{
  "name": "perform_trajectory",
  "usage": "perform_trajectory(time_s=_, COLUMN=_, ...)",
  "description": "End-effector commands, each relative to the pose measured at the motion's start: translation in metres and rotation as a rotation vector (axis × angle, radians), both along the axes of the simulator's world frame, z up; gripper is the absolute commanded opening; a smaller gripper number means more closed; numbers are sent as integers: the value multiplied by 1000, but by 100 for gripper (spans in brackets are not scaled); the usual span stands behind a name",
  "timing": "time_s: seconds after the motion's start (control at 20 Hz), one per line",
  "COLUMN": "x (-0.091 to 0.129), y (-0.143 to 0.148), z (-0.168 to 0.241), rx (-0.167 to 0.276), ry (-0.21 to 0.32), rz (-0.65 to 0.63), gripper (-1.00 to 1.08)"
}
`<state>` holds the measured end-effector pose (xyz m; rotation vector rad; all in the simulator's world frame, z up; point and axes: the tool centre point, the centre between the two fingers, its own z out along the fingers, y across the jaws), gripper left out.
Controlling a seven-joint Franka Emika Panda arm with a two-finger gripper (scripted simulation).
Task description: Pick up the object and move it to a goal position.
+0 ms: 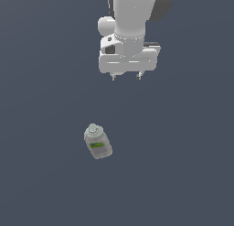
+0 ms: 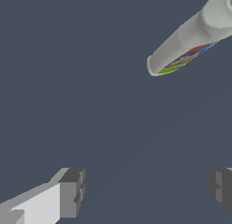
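1. bottle (image 1: 97, 142): small, pale, green label patch; stood upright on the dark floor (image 1: 183, 174), cap up, well apart from the gripper.
2. gripper (image 1: 126, 76): hung above the bottle, fingers (image 2: 72, 191) spread wide, nothing held.
3. risk, roll: rounded body would likely skid or spin if one pad touched first.
4. risk, misalignment: jaws not squared to the upright body might pinch cap or corner and lose it in the lift.

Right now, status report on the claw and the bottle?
Claw open, empty. Bottle standing on the floor, apart from claw. Nothing between them.
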<state>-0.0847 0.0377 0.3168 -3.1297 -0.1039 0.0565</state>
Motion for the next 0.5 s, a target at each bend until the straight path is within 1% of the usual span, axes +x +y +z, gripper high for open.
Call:
perform_trajectory(time_s=0.0, x=0, y=0, z=0, rx=1, ry=1, rz=-1, gripper=100)
perform_trajectory(time_s=0.25, x=4, y=-2, z=0, rx=2, ry=1, rz=-32, gripper=100)
perform_trajectory(time_s=0.45, x=12, y=-6, z=0, rx=5, ry=1, rz=-85, gripper=100)
